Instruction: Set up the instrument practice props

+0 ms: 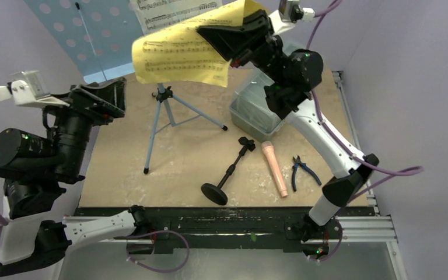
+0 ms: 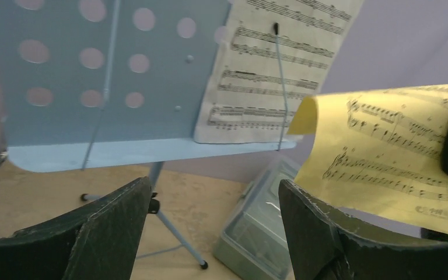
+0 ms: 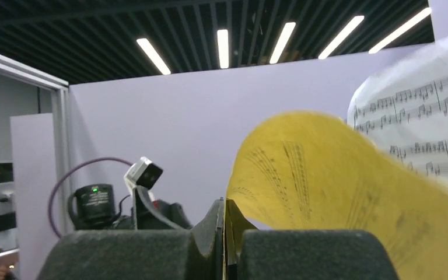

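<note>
The light blue perforated music stand [image 1: 87, 35] stands on its tripod [image 1: 164, 119] at the back left. A white music sheet [image 1: 172, 11] rests on its ledge, also in the left wrist view [image 2: 268, 70]. My right gripper [image 1: 219, 35] is shut on a yellow music sheet [image 1: 178, 58], held high in front of the stand; it shows in the right wrist view [image 3: 338, 186] and the left wrist view [image 2: 391, 157]. My left gripper [image 1: 114, 96] is open and empty, left of the tripod. The black mic stand [image 1: 227, 172] and peach-pink microphone [image 1: 274, 169] lie on the table.
A clear lidded plastic box [image 1: 256, 108] sits at the back right under my right arm, also in the left wrist view [image 2: 262, 227]. Blue-handled pliers [image 1: 300, 170] lie right of the microphone. Purple walls close the sides and back.
</note>
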`<state>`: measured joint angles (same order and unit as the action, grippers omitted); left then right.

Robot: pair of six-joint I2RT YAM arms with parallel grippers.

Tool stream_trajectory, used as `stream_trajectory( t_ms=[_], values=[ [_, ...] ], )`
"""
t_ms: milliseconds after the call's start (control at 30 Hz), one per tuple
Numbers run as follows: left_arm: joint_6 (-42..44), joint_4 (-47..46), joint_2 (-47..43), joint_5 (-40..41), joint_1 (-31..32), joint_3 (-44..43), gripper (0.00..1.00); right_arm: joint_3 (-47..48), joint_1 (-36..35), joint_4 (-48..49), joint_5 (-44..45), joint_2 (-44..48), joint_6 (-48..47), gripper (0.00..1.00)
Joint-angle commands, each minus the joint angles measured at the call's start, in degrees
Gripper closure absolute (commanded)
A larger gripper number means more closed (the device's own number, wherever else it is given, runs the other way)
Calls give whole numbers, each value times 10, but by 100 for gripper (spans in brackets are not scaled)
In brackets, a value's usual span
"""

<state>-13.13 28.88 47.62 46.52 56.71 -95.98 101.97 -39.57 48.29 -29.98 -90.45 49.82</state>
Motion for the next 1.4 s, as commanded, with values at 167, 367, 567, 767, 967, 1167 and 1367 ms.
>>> stream_trajectory(
  t_ms=[167, 367, 567, 767, 967, 1167, 1367],
  values=[
    [27, 63, -38, 157, 3, 40, 23, 448, -97, -282, -106, -157, -293, 100],
    [11, 45, -82, 185, 3, 99, 24, 419, -109, -230, -99, -146, -307, 100],
    [-21, 94, -50, 206, 7, 108, 24, 414, -90, -253, -47, -199, -298, 100],
    [7, 68, -14, 164, 8, 149, 20, 370, -45, -236, -26, -217, -258, 100],
    [40, 32, 20, 114, 8, 171, 15, 344, -13, -269, -34, -224, -275, 100],
    [48, 28, 30, 39, 8, 174, 12, 239, -8, -268, -14, -171, -302, 100],
    [39, 50, 70, 48, 8, 107, 9, 278, -8, -287, 10, -189, -300, 100]
  ],
)
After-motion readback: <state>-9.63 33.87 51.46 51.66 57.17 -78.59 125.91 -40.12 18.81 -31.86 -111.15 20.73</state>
